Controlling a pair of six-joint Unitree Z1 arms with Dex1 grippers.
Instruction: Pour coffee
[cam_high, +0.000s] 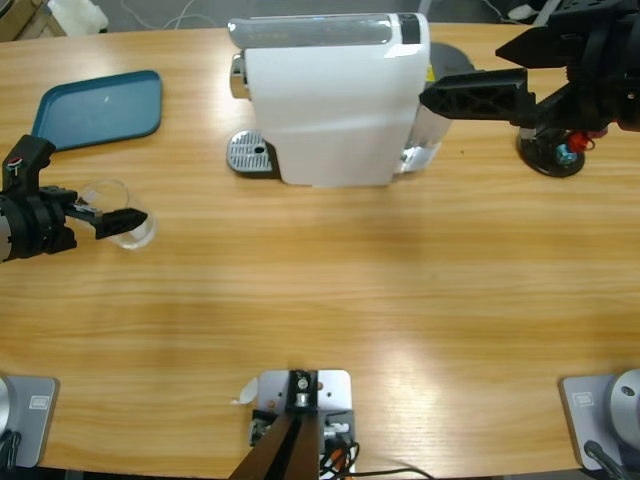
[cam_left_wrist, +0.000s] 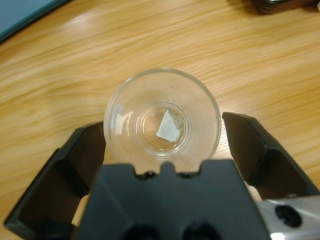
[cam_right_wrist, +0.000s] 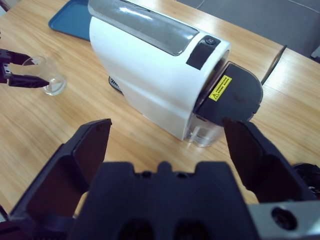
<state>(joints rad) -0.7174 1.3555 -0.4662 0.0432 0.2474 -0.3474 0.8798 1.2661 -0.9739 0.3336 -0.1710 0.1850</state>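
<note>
A small clear drinking glass (cam_left_wrist: 162, 120) stands upright on the wooden table at the far left (cam_high: 122, 215). My left gripper (cam_left_wrist: 162, 131) is open, with one black jaw on either side of the glass and very little gap. The glass bottom shows only a white glint; I can make out no coffee in it. A white coffee machine (cam_high: 335, 100) stands at the back middle, its metal drip tray (cam_high: 250, 155) facing left. My right gripper (cam_high: 430, 98) hovers open beside the machine's right end (cam_right_wrist: 150, 75), holding nothing.
A blue tray (cam_high: 100, 108) lies at the back left, behind the glass. The machine's dark rear part (cam_right_wrist: 235, 97) carries a yellow warning label. A black round base (cam_high: 550, 155) sits at the back right under the right arm.
</note>
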